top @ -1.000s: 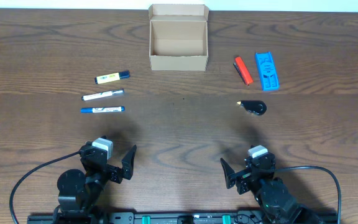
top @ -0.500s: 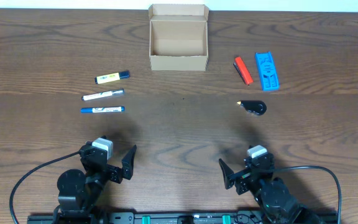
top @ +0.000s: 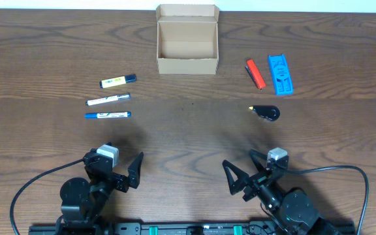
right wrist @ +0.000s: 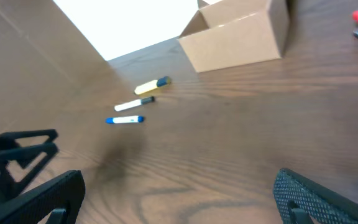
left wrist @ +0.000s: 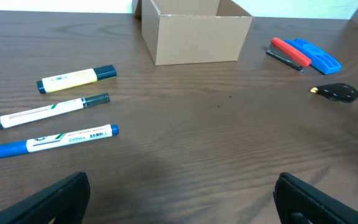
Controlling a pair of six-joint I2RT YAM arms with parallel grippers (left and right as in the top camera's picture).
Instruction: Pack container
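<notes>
Table [top: 188, 137]: container [top: 187, 65] well beyond L end effector [top: 115, 166], R end effector [top: 252, 175], both spread.

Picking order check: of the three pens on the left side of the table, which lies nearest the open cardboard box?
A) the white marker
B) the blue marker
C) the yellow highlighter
C: in the overhead view the yellow highlighter lies closest to the cardboard box. The white marker comes next, and the blue marker lies farthest from it.
</notes>
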